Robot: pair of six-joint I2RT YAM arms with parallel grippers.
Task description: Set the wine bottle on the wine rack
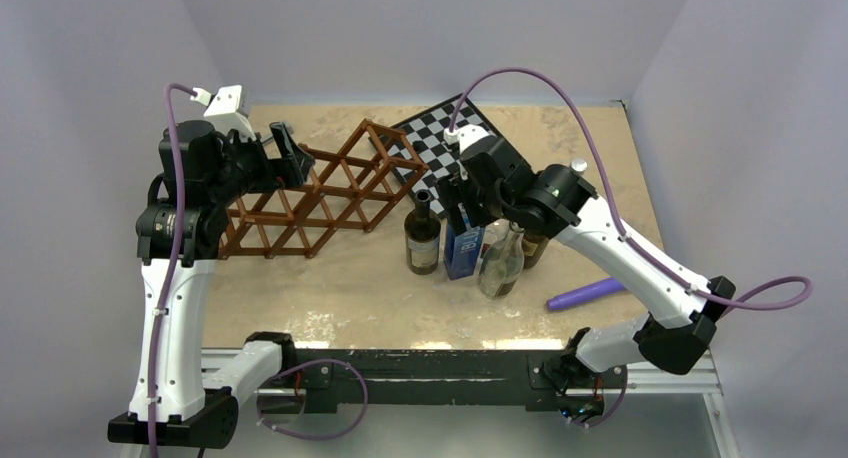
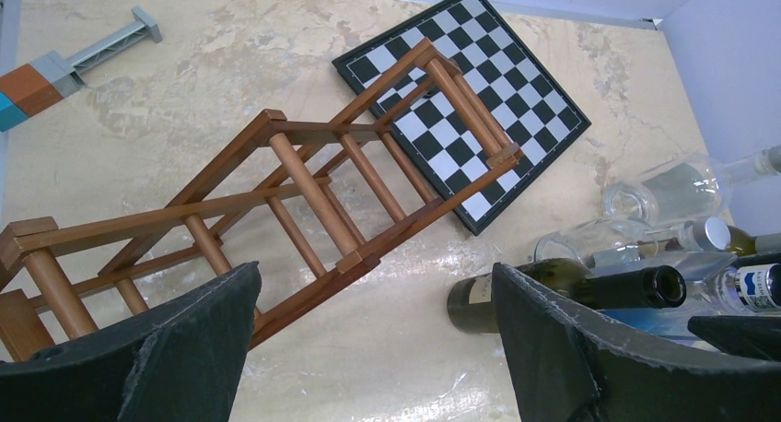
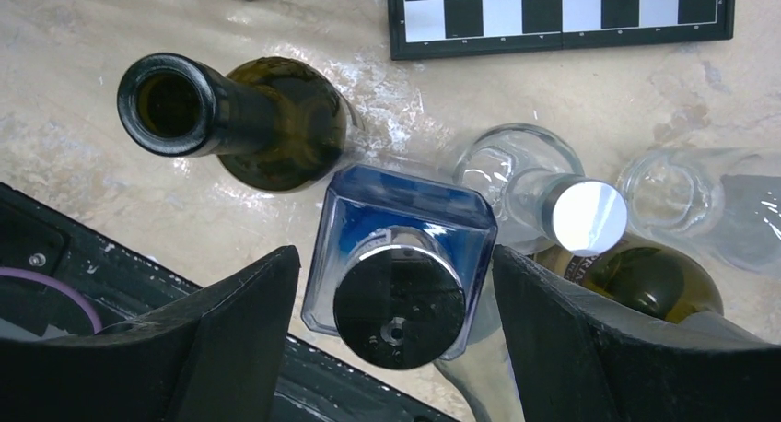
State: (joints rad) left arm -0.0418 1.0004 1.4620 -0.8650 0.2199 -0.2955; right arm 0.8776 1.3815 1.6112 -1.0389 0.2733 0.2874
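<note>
The reddish-brown wine rack (image 1: 320, 188) lies on the table at the left; it also shows in the left wrist view (image 2: 304, 182). A dark green wine bottle (image 1: 422, 236) with an open neck stands upright in the middle, and shows in the right wrist view (image 3: 249, 118). My left gripper (image 1: 290, 153) is open and empty above the rack's near end (image 2: 378, 348). My right gripper (image 1: 465, 203) is open, its jaws either side of the black cap of a blue square bottle (image 3: 398, 256) without touching it (image 3: 396, 339). The blue bottle (image 1: 463, 250) stands just right of the wine bottle.
A clear bottle with a silver cap (image 3: 583, 215), a green labelled bottle (image 3: 645, 279) and another clear bottle (image 3: 700, 201) crowd the blue one's right side. A checkerboard (image 1: 440, 143) lies behind, under the rack's far end. A purple rod (image 1: 585, 294) lies at the front right.
</note>
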